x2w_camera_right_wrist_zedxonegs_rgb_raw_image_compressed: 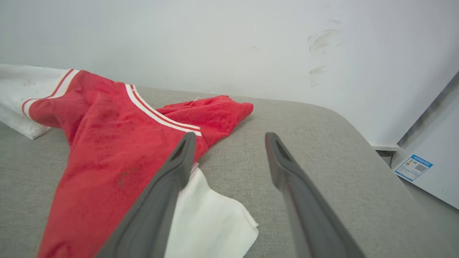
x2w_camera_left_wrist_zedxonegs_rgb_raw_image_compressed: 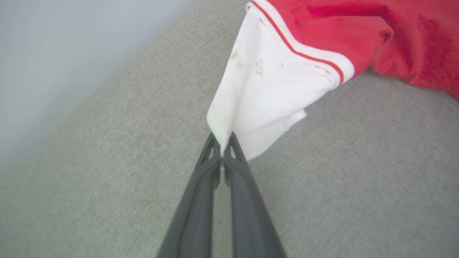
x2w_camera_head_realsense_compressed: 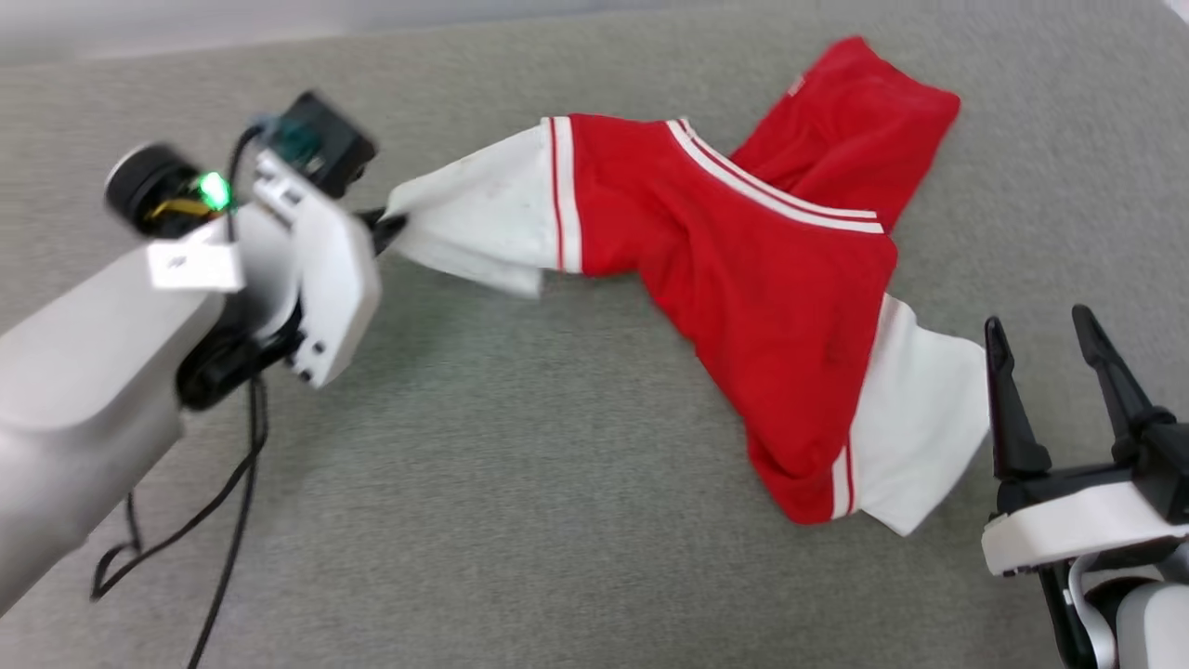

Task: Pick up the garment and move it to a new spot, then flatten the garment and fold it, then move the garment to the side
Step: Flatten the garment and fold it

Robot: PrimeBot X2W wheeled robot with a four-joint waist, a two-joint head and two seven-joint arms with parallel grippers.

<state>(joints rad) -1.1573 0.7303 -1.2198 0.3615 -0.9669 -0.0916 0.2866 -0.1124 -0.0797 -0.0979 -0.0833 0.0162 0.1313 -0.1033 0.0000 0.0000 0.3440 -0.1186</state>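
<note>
The left gripper (x2w_camera_left_wrist_zedxonegs_rgb_raw_image_compressed: 223, 147) is clenched on the tip of one white sleeve of the garment (x2w_camera_head_realsense_compressed: 743, 269), which is stretched, crumpled, across the grey padded surface (x2w_camera_head_realsense_compressed: 511, 483); the right gripper (x2w_camera_head_realsense_compressed: 1048, 358) is held released just beside the other sleeve. The pick-up step is judged in hand. Next, the second sleeve should be grasped before the garment is lifted and carried.

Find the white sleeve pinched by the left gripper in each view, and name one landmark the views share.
Head view: sleeve, left of centre, upper half.
Left wrist view: sleeve, upper middle, pinched by the left gripper.
Right wrist view: sleeve, far left edge.
Shared landmark: the red stripe edging that sleeve.
</note>
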